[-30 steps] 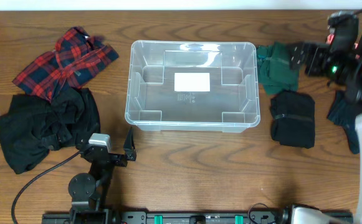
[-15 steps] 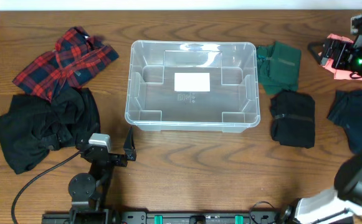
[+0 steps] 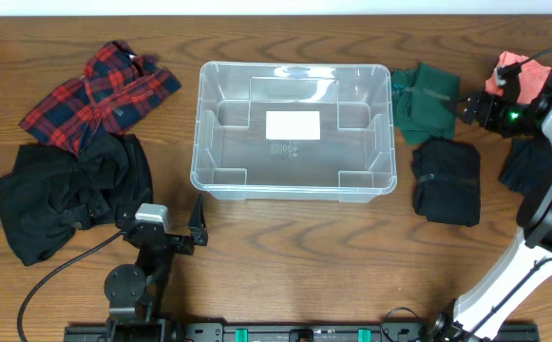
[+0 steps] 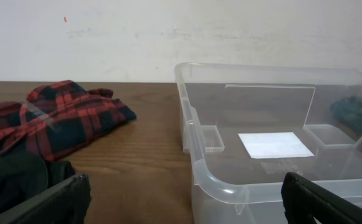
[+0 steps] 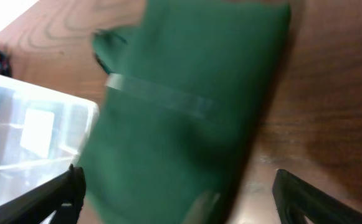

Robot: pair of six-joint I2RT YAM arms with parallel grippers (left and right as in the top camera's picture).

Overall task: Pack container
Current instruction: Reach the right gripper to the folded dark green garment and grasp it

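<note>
**Container (image 3: 293, 66) unmoved; right arm shifts to green cloth (image 3: 426, 100)**

Half a second ago the right gripper (image 3: 469, 106) hung over the pink cloth (image 3: 527, 68). Now it sits at the green cloth with its jaws spread, though the blur hides whether it touches. The left gripper (image 4: 187, 202) is wide open and holds nothing. The container stands mid-table, mouth up, long axis running left-right.

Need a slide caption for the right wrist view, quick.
Open right gripper poised above the folded green garment, beside the clear container.
</note>
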